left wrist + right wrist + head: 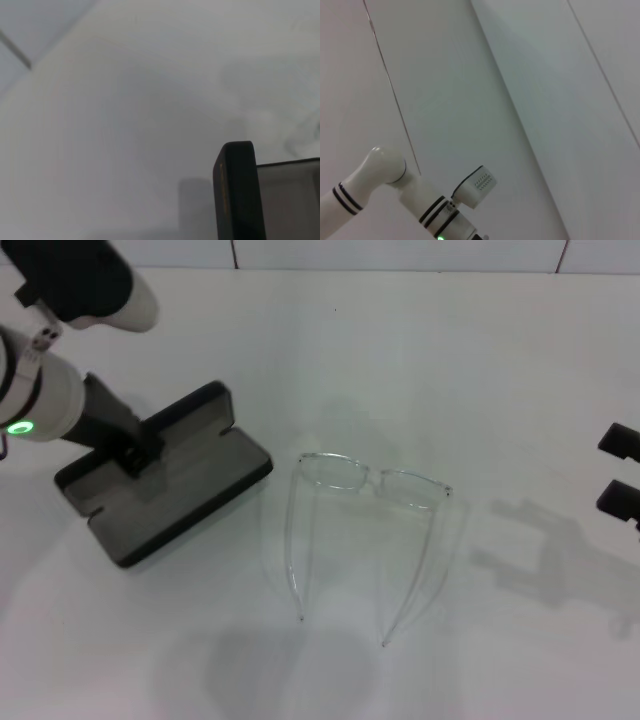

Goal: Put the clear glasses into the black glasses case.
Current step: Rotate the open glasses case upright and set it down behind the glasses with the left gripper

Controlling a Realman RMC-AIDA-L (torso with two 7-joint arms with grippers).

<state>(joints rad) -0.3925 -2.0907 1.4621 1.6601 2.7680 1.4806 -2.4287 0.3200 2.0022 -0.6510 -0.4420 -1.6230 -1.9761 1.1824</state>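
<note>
Two grippers show in the head view. The left gripper [140, 452] reaches down onto the open black glasses case [190, 490], its dark fingers [128, 440] at the hinge between the upright lid and the grey-lined tray; whether they pinch the lid or merely press it I cannot tell. The clear glasses [372, 480] lie on the white table [450, 360] just beyond the case's far end from those fingers, temple arms unfolded. The right gripper [620, 472] hangs at the table's edge, fingers parted, holding nothing, well apart from the glasses.
</note>
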